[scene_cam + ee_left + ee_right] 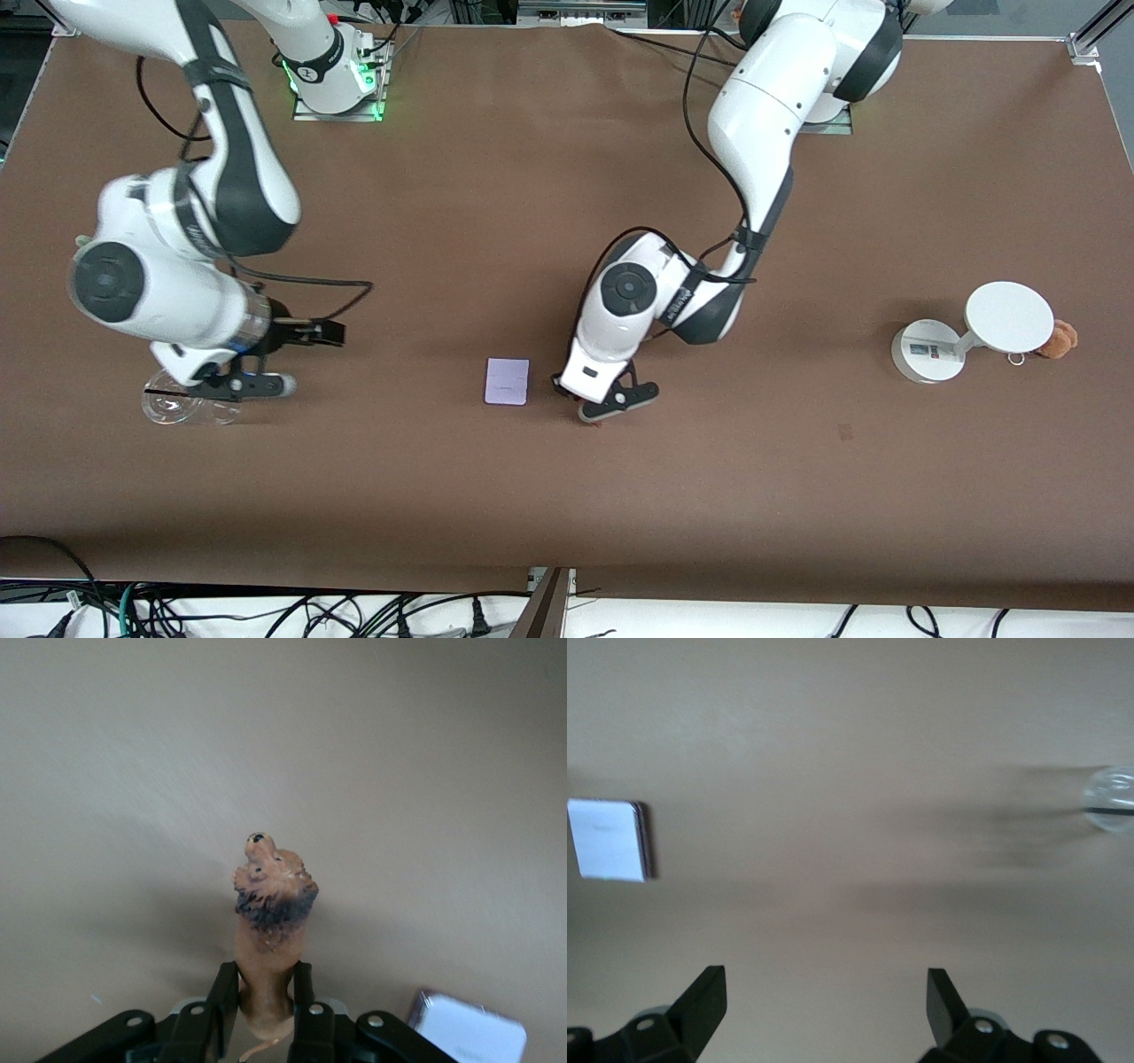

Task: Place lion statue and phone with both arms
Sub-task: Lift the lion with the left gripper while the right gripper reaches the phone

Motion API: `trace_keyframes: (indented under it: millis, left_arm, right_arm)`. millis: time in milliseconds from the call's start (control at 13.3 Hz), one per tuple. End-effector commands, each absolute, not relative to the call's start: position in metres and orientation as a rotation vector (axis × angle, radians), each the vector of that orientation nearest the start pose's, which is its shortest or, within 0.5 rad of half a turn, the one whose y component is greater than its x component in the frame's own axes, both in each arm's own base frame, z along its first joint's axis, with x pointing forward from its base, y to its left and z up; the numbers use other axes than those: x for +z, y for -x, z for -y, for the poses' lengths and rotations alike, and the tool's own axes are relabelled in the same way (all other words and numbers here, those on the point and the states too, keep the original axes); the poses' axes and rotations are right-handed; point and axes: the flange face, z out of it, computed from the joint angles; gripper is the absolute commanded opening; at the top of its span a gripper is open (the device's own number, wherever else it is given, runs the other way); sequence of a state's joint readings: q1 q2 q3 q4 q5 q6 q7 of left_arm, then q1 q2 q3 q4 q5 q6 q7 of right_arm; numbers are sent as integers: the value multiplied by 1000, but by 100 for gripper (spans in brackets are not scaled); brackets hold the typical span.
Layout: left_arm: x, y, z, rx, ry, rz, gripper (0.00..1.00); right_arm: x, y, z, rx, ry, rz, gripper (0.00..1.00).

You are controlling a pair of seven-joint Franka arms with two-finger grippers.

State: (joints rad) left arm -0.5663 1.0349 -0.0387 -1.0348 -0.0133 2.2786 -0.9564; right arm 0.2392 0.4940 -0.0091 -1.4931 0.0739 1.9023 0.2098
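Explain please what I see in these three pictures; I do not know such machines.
Two white robot arms work at a brown table. One picture looks down from above; the other two come from cameras on the wrists. The left gripper is shut on a small orange-brown lion statue. Beside it lies a flat pale lavender phone. The right gripper hangs open over a clear plastic cup. At the right in the picture from above stands a white round-disc stand, with a small tan plush beside it.
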Motion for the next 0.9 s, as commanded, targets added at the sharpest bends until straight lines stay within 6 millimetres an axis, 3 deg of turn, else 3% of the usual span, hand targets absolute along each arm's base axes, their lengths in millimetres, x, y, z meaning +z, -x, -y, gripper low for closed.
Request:
trace_keyframes:
  millis: [0,300,525,675,825]
  left_arm:
    - [256,-680,411,-175,3258,530,0]
    - [243,-716,286,-127,3247,273,0]
    - [249,-716,223,-116,3299,161,0]
    - [263,-696,194,-128,3294,48,0]
    - [272,-654,181,-162,3251,-42,0]
  right_arm:
    - [350,-667,-209,93,3080,-99,100]
    - [290,-650,-301,-5,3067,-218,100]
    - [258,-630,-363,-105,3035,-257,100]
    - [240,-626,-376,-165,3045,-215,100]
    - [227,-625,-382,-212,3041,-179,100]
